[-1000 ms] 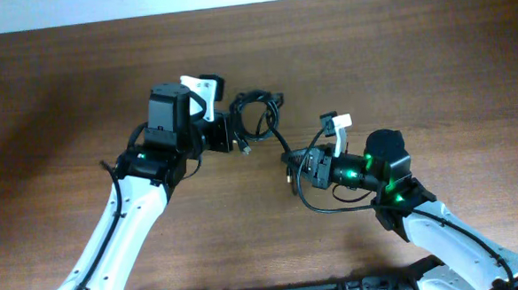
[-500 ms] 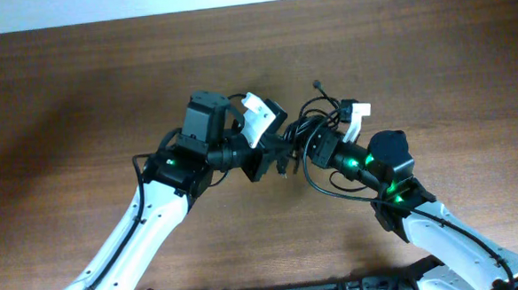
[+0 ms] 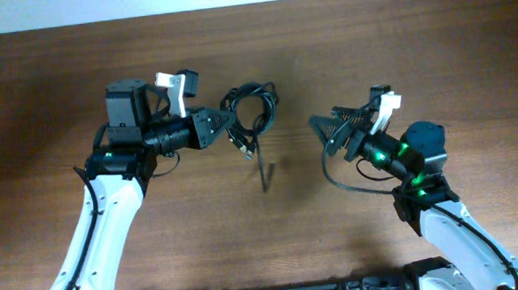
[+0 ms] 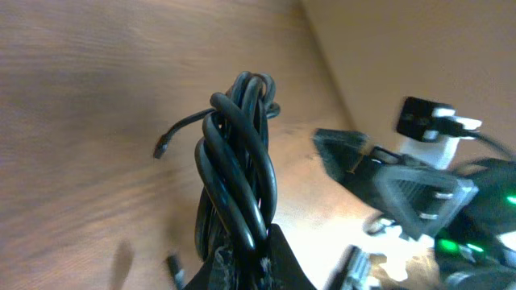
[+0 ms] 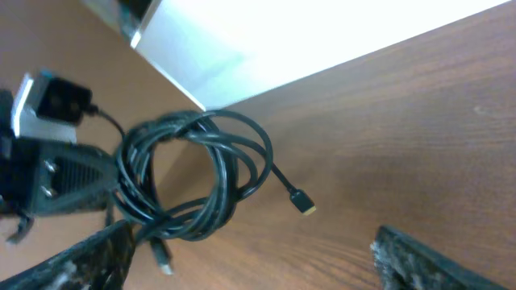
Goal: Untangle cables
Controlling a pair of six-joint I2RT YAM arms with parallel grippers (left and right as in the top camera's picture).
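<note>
Mid-frame, the knotted coil of thin black cables (image 4: 235,161) is clamped by the left gripper (image 3: 225,126) and faced from the right by the spread, empty right gripper (image 3: 321,135).

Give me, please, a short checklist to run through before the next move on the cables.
1. Left gripper has a hold on the cables: ok, it is shut on the bundle.
2. Right gripper is free to take a strand: ok, its fingers are wide apart with nothing between them.
3. The grippers are apart: ok, the overhead view shows bare table between them.
4. A free end is in reach: ok, one plug end sticks out of the coil toward the right gripper.
5. The cables are separated: not ok, they are wound together in loops.
6. The coil is lifted off the table: ok.
</note>
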